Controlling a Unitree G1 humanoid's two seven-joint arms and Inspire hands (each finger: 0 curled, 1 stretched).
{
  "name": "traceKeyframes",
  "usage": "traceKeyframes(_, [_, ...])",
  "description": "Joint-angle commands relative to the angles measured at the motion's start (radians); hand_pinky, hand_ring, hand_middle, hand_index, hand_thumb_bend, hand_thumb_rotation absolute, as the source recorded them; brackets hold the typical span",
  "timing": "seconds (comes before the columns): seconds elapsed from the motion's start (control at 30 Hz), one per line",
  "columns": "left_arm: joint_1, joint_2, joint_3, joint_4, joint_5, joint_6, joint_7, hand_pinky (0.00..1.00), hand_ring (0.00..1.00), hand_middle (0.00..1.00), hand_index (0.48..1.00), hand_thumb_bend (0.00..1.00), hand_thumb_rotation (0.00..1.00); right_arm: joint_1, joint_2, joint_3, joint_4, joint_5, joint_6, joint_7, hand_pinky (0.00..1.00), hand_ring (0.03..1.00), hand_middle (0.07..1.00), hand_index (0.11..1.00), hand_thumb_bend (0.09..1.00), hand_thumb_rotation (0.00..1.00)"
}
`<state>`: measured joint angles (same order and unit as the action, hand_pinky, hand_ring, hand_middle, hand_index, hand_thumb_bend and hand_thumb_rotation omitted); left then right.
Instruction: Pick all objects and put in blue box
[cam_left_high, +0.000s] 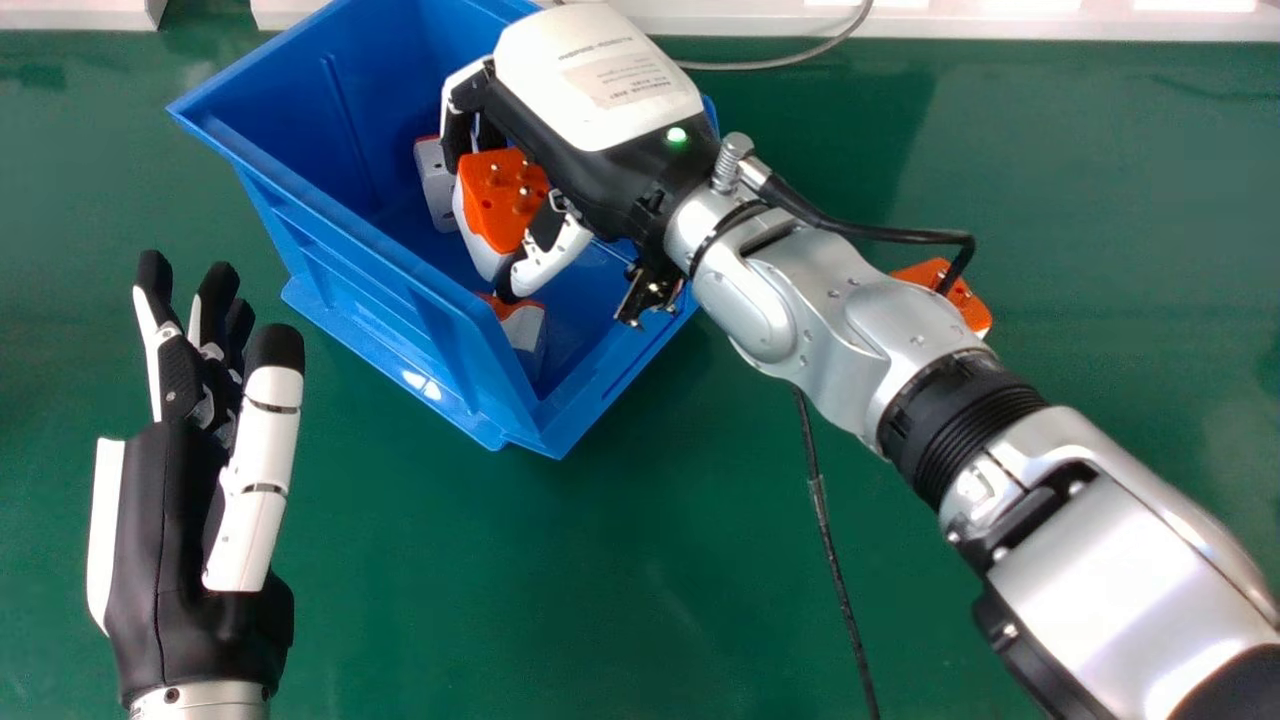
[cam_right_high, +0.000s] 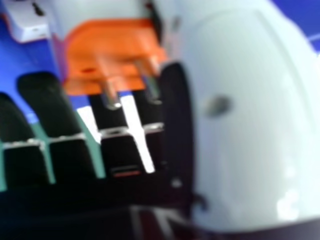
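My right hand (cam_left_high: 600, 90) is over the blue box (cam_left_high: 350, 235) in the head view, shut on an orange and white plug adapter (cam_left_high: 505, 200) with its metal pins facing up. In the right hand view the adapter (cam_right_high: 112, 55) sits between the thumb and fingers of my right hand (cam_right_high: 47, 105). Inside the box are a white adapter (cam_left_high: 436, 185) near the far part and another orange and white one (cam_left_high: 524, 325) near the front corner. Partly behind my right forearm, an orange piece (cam_left_high: 950, 290) rests on the green table. My left hand (cam_left_high: 180, 520) is open at the left.
The green table (cam_left_high: 640, 560) surrounds the box. A black cable (cam_left_high: 832, 550) runs across it below my right forearm, and a grey cable (cam_left_high: 770, 62) lies at the back by the white edge (cam_left_high: 950, 22). My right arm spans the table's right side.
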<state>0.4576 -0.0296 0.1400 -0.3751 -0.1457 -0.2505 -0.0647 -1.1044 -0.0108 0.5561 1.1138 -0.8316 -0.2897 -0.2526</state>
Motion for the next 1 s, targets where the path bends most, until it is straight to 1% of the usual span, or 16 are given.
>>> traceKeyframes(0.0, [0.012, -0.004, -0.007, -0.032, 0.012, -0.02, 0.007, 1.0, 1.0, 0.99, 0.997, 0.55, 0.69, -0.072, 0.023, -0.002, 0.005, 0.025, 0.024, 0.039, 0.33, 0.469, 0.577, 0.484, 0.493, 0.0])
traceKeyframes(0.1, [0.015, -0.007, -0.012, -0.034, 0.01, -0.022, 0.008, 1.0, 1.0, 0.99, 0.998, 0.54, 0.69, -0.082, 0.036, 0.006, 0.015, 0.018, 0.058, 0.062, 0.33, 0.472, 0.579, 0.477, 0.49, 0.0])
traceKeyframes(0.2, [0.017, -0.006, -0.012, -0.029, 0.011, -0.033, 0.007, 1.0, 1.0, 0.99, 0.999, 0.53, 0.69, -0.08, 0.042, 0.033, 0.014, -0.007, 0.087, 0.057, 0.32, 0.458, 0.572, 0.482, 0.491, 0.0])
traceKeyframes(0.27, [0.019, -0.007, -0.014, -0.032, 0.014, -0.032, 0.01, 1.0, 1.0, 0.99, 0.997, 0.54, 0.69, -0.077, 0.045, 0.057, 0.008, -0.021, 0.115, 0.071, 0.31, 0.457, 0.574, 0.493, 0.49, 0.0])
traceKeyframes(0.3, [0.02, -0.008, -0.014, -0.033, 0.014, -0.03, 0.011, 1.0, 1.0, 0.99, 0.998, 0.54, 0.69, -0.075, 0.046, 0.07, 0.006, -0.028, 0.126, 0.074, 0.31, 0.455, 0.574, 0.5, 0.49, 0.0])
traceKeyframes(0.33, [0.021, -0.009, -0.014, -0.034, 0.017, -0.03, 0.013, 1.0, 1.0, 0.99, 0.996, 0.53, 0.68, -0.074, 0.046, 0.082, 0.004, -0.034, 0.134, 0.079, 0.32, 0.456, 0.574, 0.503, 0.49, 0.0])
traceKeyframes(0.37, [0.021, -0.01, -0.015, -0.033, 0.023, -0.034, 0.017, 1.0, 1.0, 0.99, 0.994, 0.53, 0.68, -0.072, 0.044, 0.094, 0.001, -0.043, 0.139, 0.081, 0.36, 0.447, 0.566, 0.5, 0.498, 0.0])
traceKeyframes(0.4, [0.022, -0.011, -0.016, -0.035, 0.026, -0.034, 0.02, 1.0, 1.0, 0.98, 0.989, 0.52, 0.68, -0.067, 0.046, 0.096, -0.003, -0.042, 0.147, 0.083, 0.45, 0.534, 0.629, 0.497, 0.503, 0.05])
traceKeyframes(0.43, [0.024, -0.01, -0.016, -0.035, 0.027, -0.035, 0.02, 1.0, 1.0, 0.98, 0.988, 0.5, 0.68, -0.062, 0.049, 0.094, -0.008, -0.037, 0.157, 0.086, 0.51, 0.617, 0.695, 0.585, 0.554, 0.06])
traceKeyframes(0.5, [0.024, -0.009, -0.016, -0.035, 0.022, -0.033, 0.019, 1.0, 1.0, 0.99, 0.993, 0.49, 0.69, -0.055, 0.051, 0.092, -0.016, -0.028, 0.168, 0.098, 0.61, 0.731, 0.795, 0.75, 0.628, 0.06])
traceKeyframes(0.57, [0.021, -0.01, -0.016, -0.032, 0.023, -0.033, 0.021, 1.0, 1.0, 0.98, 0.991, 0.49, 0.68, -0.053, 0.047, 0.098, -0.022, -0.029, 0.177, 0.112, 0.68, 0.791, 0.851, 0.82, 0.641, 0.08])
traceKeyframes(0.7, [0.016, -0.01, -0.018, -0.029, 0.026, -0.035, 0.025, 1.0, 1.0, 0.98, 0.989, 0.49, 0.69, -0.052, 0.034, 0.123, -0.03, -0.048, 0.179, 0.119, 0.73, 0.848, 0.902, 0.859, 0.667, 0.14])
traceKeyframes(0.8, [0.013, -0.009, -0.019, -0.026, 0.027, -0.034, 0.025, 1.0, 1.0, 0.99, 0.995, 0.5, 0.69, -0.052, 0.027, 0.138, -0.029, -0.057, 0.184, 0.119, 0.77, 0.896, 0.946, 0.903, 0.66, 0.21])
traceKeyframes(0.83, [0.012, -0.008, -0.019, -0.026, 0.027, -0.032, 0.025, 1.0, 1.0, 0.99, 0.996, 0.5, 0.69, -0.051, 0.025, 0.14, -0.028, -0.057, 0.185, 0.112, 0.77, 0.904, 0.954, 0.908, 0.668, 0.21])
traceKeyframes(0.9, [0.007, -0.006, -0.017, -0.024, 0.023, -0.03, 0.023, 1.0, 1.0, 0.99, 0.997, 0.52, 0.69, -0.049, 0.023, 0.147, -0.027, -0.06, 0.192, 0.103, 0.79, 0.924, 0.97, 0.923, 0.686, 0.23])
traceKeyframes(0.97, [0.002, -0.005, -0.015, -0.018, 0.026, -0.034, 0.025, 1.0, 1.0, 0.99, 0.998, 0.53, 0.7, -0.052, 0.019, 0.161, -0.02, -0.069, 0.203, 0.097, 0.82, 0.959, 0.99, 0.952, 0.681, 0.28])
